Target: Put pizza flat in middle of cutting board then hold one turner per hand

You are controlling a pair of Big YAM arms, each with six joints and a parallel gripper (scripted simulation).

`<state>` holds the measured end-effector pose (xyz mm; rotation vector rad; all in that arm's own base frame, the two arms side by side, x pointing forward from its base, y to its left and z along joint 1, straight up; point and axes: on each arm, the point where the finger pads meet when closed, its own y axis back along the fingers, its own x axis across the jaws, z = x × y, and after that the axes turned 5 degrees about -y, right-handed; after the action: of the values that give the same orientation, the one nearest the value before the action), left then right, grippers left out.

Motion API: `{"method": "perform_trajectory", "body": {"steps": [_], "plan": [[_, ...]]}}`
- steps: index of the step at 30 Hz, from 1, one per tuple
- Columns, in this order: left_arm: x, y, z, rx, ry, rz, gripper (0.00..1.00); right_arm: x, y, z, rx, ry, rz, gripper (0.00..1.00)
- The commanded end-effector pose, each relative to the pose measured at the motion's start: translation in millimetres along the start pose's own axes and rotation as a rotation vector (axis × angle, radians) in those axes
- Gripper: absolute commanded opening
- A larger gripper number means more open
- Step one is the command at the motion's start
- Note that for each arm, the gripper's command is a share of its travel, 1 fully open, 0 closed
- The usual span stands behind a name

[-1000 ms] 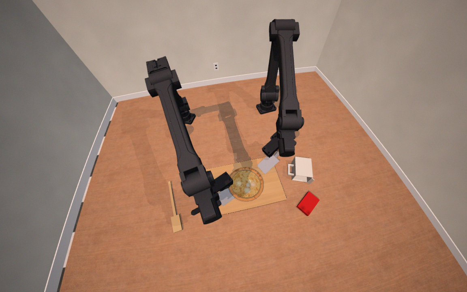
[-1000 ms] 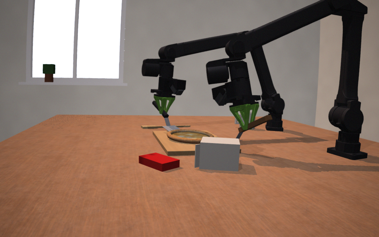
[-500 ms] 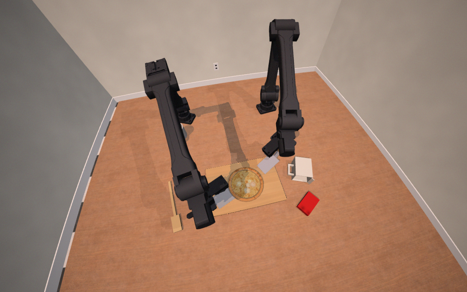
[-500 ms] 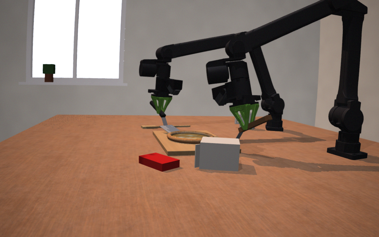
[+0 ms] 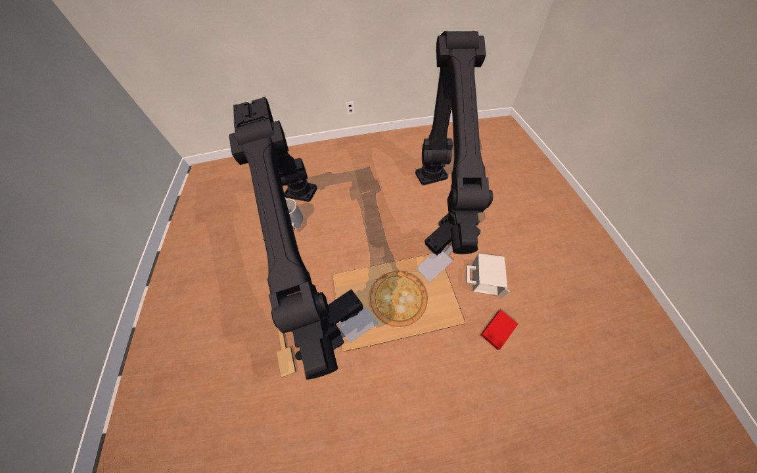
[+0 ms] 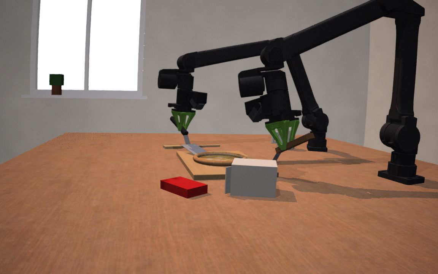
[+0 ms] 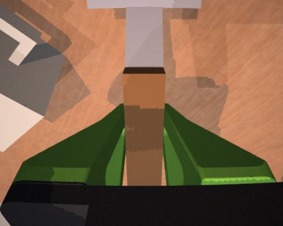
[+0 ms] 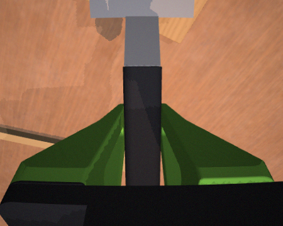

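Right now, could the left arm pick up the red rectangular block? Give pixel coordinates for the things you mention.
Probably not: the left hand [image 5: 447,249] [image 6: 283,149] [image 7: 144,112] is shut on the brown-handled metal turner [image 5: 434,266] [image 6: 300,140] [image 7: 144,125], and the white handled box [image 5: 491,270] [image 6: 254,177] [image 7: 12,119] stands partly between that hand and the red block [image 5: 500,329] [image 6: 183,185].

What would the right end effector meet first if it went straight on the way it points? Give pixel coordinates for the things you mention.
Pointing down, the right end effector [image 6: 182,130] [image 8: 142,113] would probably bring its turner [image 5: 357,325] [image 6: 194,148] [image 8: 143,41] onto the cutting board [image 5: 439,311] [image 6: 198,169] [image 8: 179,31] first; clearance is unclear.
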<state>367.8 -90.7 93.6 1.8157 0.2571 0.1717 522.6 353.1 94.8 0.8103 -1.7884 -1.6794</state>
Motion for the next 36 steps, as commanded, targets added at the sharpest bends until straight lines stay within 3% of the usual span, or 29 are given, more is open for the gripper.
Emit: {"method": "perform_trajectory", "body": {"steps": [1, 5, 8, 11, 14, 20, 21, 24, 27, 36], "plan": [[28.3, 28.5, 5.7, -0.048, 0.023, 0.066, 0.06, -18.8, 52.7, -13.7, 0.017, -0.006, -0.095, 0.06], [28.2, 28.7, 5.6, -0.048, 0.024, 0.067, 0.06, -23.4, 29.5, -5.0, 0.008, 0.018, -0.062, 0.06], [28.2, 28.8, 5.6, -0.048, 0.024, 0.067, 0.06, -20.4, 45.6, -22.0, 0.021, 0.006, -0.083, 0.06], [28.2, 28.8, 5.5, -0.048, 0.024, 0.067, 0.06, -21.5, 28.4, -28.3, 0.017, 0.003, -0.061, 0.06], [28.1, 28.9, 5.5, -0.048, 0.024, 0.067, 0.06, -20.2, 45.5, -35.4, 0.023, -0.001, -0.084, 0.06], [28.1, 29.0, 5.4, -0.049, 0.024, 0.067, 0.06, -27.8, 33.2, -24.7, 0.019, 0.011, -0.081, 0.06], [28.1, 29.1, 5.4, -0.049, 0.024, 0.067, 0.06, -29.4, 39.4, -26.9, 0.023, 0.014, -0.098, 0.06], [28.1, 29.1, 5.4, -0.049, 0.024, 0.067, 0.06, -21.9, 25.3, -40.9, 0.011, 0.008, -0.057, 0.06], [28.0, 29.2, 5.3, -0.049, 0.024, 0.067, 0.06, -21.3, 50.4, -45.7, 0.024, 0.000, -0.093, 0.06], [23.4, 56.2, -0.9, -0.050, 0.021, 0.070, 0.06, -22.6, 62.5, -42.2, 0.022, 0.000, -0.097, 0.06]]}}
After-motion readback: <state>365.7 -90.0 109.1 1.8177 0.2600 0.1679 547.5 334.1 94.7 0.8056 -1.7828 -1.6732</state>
